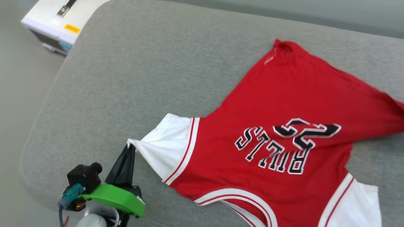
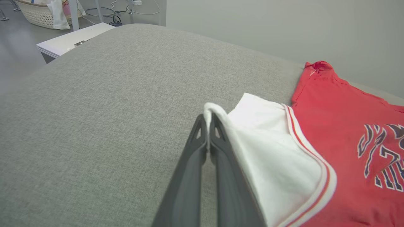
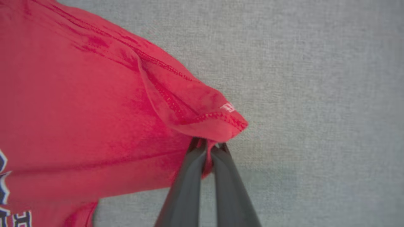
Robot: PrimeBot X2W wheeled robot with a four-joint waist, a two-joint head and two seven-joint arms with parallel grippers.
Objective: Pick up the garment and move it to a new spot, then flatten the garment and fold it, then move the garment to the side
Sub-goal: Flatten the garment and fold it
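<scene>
Gently: your left hand [image 1: 128, 147] is pinched shut on only the white sleeve tip [image 2: 215, 111] and your right hand [image 3: 209, 145] on a thin hem corner [image 3: 221, 123] of the red jersey-style T-shirt [image 1: 277, 101] lying print-up on the grey fabric-covered worktop [image 1: 142, 78], so a sharp tug could slip either grip.

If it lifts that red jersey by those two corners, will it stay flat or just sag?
Probably sag: the jersey looks floppy, its white sleeve stretching into a point where the left fingers pinch it. It seems light; the cloth looks thin. The hem corner in the right fingers is folded, so it may crease.
</scene>
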